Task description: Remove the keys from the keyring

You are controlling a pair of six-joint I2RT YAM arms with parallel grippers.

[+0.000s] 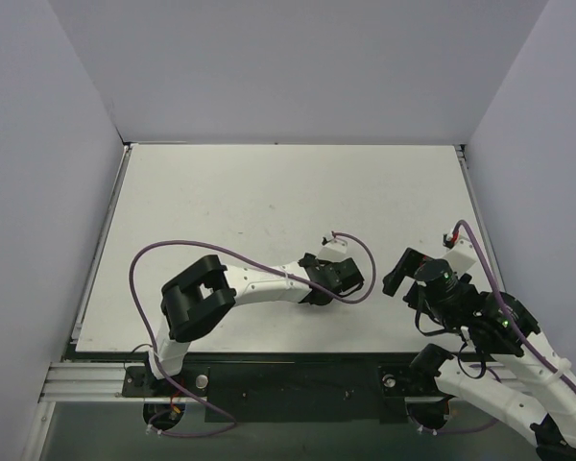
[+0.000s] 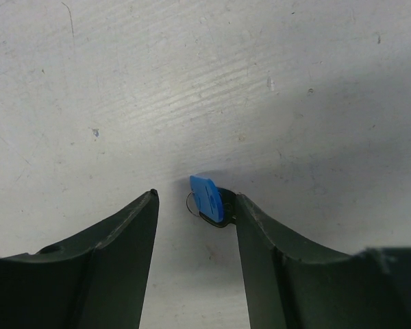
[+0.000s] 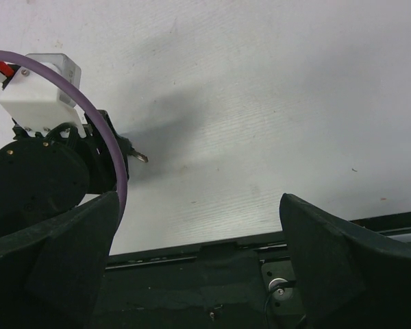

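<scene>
White tabletop (image 1: 269,192), pale walls; left gripper (image 2: 196,195) sits low over it near the middle, jaws parted and clamping nothing; blue keyring tag (image 2: 205,195) lies on the surface between them, right up against one finger (image 2: 260,233), thin ring (image 2: 190,203) on its other side, key (image 2: 220,218) tucked under it. Right gripper (image 3: 198,197) hangs near the left one, spread wide and empty; its wrist view shows the key tip poking out by the left gripper.

Left gripper (image 1: 334,277) blocks path left of right gripper (image 3: 198,205); table (image 1: 269,192) ahead open.
</scene>
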